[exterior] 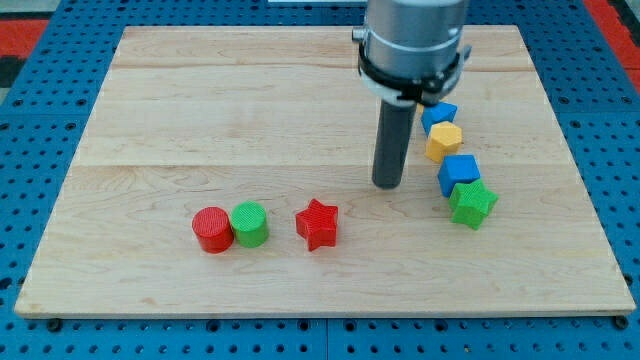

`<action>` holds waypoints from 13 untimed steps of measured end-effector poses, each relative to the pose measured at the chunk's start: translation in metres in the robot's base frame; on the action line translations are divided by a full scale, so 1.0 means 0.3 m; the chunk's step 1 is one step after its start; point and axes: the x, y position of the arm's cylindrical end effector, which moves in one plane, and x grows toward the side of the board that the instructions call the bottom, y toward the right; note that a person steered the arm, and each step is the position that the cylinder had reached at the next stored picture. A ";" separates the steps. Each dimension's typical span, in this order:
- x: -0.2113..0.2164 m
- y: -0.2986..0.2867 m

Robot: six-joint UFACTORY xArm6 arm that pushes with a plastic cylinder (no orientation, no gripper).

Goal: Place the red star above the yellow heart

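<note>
The red star lies on the wooden board, below the middle. My tip rests on the board up and to the right of the red star, a short gap away and not touching it. Only a sliver of the yellow heart shows beside the rod, above the blue triangle; the other yellow block is a yellow hexagon at the view's right, partly beside the rod.
A red cylinder and a green cylinder touch each other left of the star. On the right, a blue block, the yellow hexagon, a blue block and a green star form a column.
</note>
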 end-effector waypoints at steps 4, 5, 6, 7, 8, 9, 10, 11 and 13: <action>0.140 -0.199; 0.026 -0.199; -0.004 -0.186; 0.044 -0.184; 0.150 -0.190; 0.097 -0.291; 0.029 -0.391; -0.010 -0.437; -0.082 -0.307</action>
